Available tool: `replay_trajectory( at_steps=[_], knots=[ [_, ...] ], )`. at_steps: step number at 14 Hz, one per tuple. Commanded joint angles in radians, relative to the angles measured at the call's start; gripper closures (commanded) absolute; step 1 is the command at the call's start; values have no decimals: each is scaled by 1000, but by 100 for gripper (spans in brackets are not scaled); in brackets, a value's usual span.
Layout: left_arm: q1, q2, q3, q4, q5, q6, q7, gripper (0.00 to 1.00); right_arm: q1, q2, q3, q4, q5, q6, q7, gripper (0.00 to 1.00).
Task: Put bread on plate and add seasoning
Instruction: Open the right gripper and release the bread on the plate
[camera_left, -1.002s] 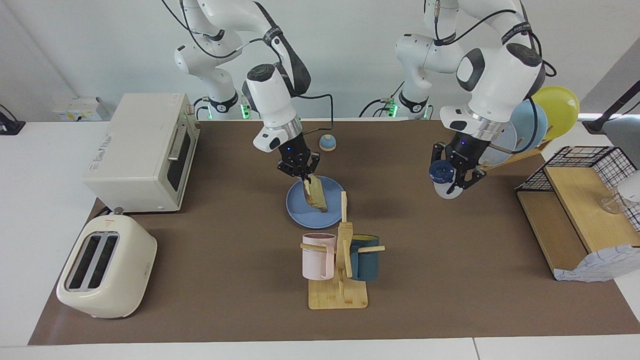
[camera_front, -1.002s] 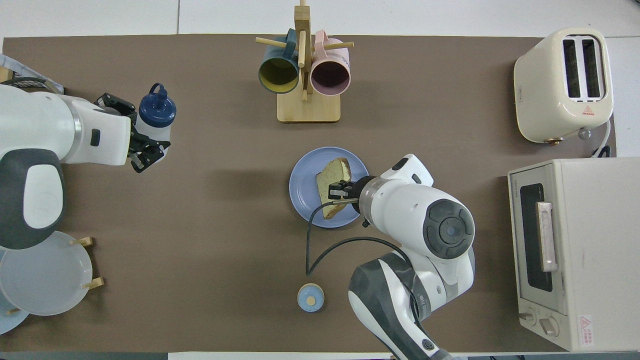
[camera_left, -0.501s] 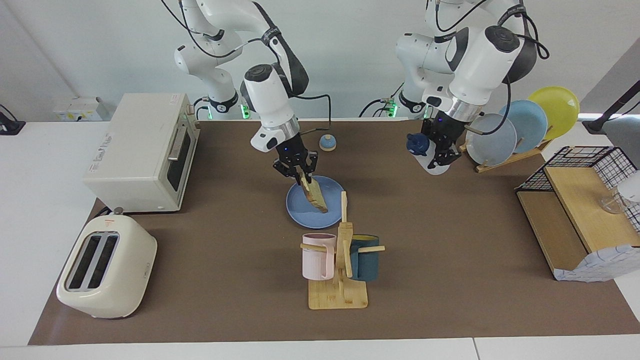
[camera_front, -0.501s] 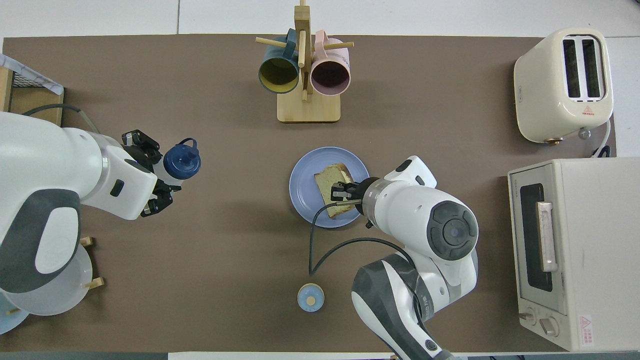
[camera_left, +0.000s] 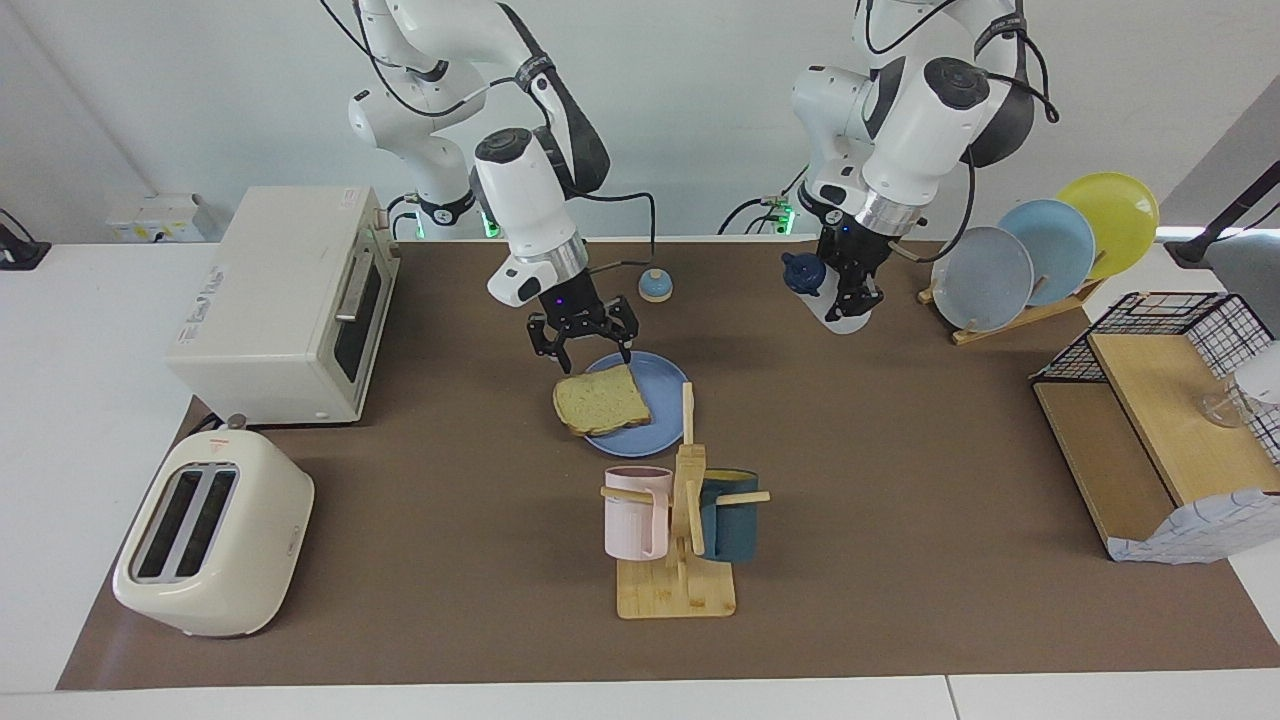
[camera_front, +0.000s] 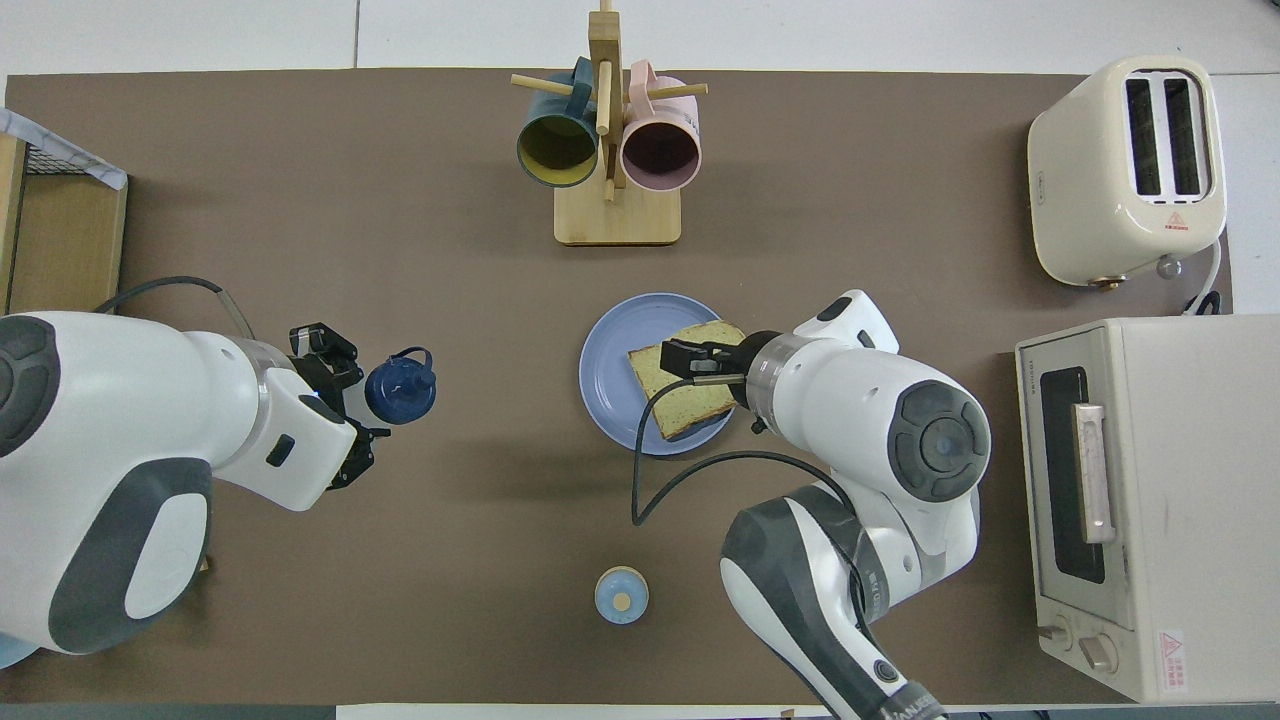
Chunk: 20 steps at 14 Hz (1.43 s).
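The bread (camera_left: 601, 400) lies flat on the medium-blue plate (camera_left: 668, 400), one corner hanging over the rim toward the right arm's end. My right gripper (camera_left: 583, 348) is open and empty just above the bread. In the overhead view it (camera_front: 692, 364) covers part of the bread (camera_front: 690, 400) on the plate (camera_front: 610, 380). My left gripper (camera_left: 850, 293) is shut on the seasoning bottle (camera_left: 846, 318), tilted in the air over the mat between the plate and the plate rack. In the overhead view the left gripper (camera_front: 352, 405) holds the bottle with its navy cap (camera_front: 400, 388) toward the plate.
A wooden mug rack (camera_left: 680, 540) with a pink and a dark mug stands just farther from the robots than the plate. A blue-topped knob (camera_left: 655, 287) sits nearer the robots. Toaster oven (camera_left: 290, 305), toaster (camera_left: 215, 530), plate rack (camera_left: 1040, 250) and wire shelf (camera_left: 1170, 420) flank the mat.
My right gripper opened and let the bread fall flat onto the plate, then rose slightly. My left gripper carried the seasoning bottle closer to the plate.
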Motion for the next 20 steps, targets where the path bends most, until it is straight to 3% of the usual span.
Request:
replay_trajectory(
  at_steps=[1,6,9,12,14,16,17,20],
  knots=[
    [-11,-43,-24,-47,16,32,6,100,-16,8,7,18,21,6,-7,0],
    [-13,-66,-34,-76,16,21,6,100,-35,5,8,18,20,-32,-10,0],
    [-13,-75,-35,-90,16,20,6,100,-18,-41,13,56,20,-85,-10,0],
    [-11,-75,-35,-90,16,20,5,100,-42,-25,10,291,27,-436,4,0],
    [-11,-75,-35,-90,16,20,2,100,-40,-37,11,356,45,-555,6,0],
    [-13,-75,-35,-90,16,20,-2,100,-26,-64,16,386,194,-587,76,5],
    [-13,-75,-35,-90,16,20,-3,100,-9,-66,19,405,220,-589,164,11],
    [-13,-75,-37,-90,16,20,-8,100,45,-64,48,427,228,-549,288,16]
  ],
)
